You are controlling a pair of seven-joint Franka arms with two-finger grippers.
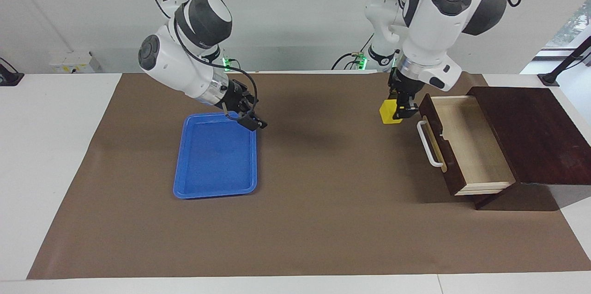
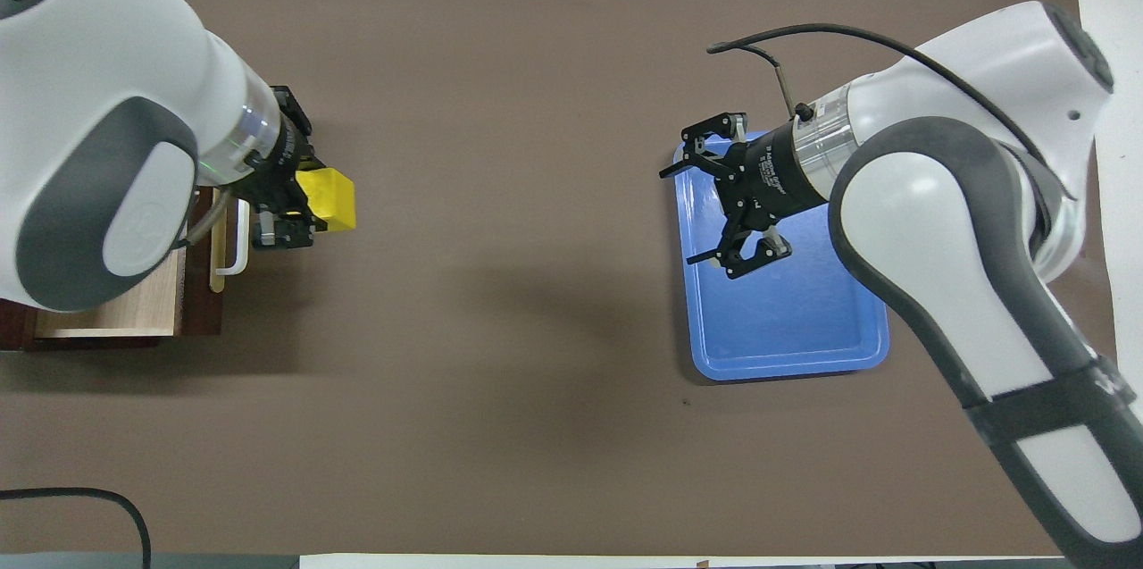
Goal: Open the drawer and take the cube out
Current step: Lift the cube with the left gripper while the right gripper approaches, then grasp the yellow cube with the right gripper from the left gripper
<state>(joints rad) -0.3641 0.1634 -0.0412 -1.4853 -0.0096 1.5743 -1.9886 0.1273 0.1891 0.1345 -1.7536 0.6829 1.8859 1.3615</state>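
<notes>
Left pincer [image 1: 401, 110] clenching cube [image 1: 388, 113], upper right of frame, beside open drawer [image 1: 466, 146]. Right pincer [image 1: 250, 119] released, moving over tray [image 1: 214, 188]. Advising: lowering steadily onto bench before releasing.

One high camera faces the robots; another looks steeply down; both share the brown mat [image 1: 323, 220].

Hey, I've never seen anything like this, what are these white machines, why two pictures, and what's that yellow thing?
They are two robot arms at a table covered by a brown mat. One picture looks at them from across the table, the other looks down from above their own end. The left gripper is shut on a yellow cube, holding it over the mat beside the open drawer of a dark wooden box. The drawer looks empty. The right gripper hangs open over a blue tray, which is also empty.
</notes>
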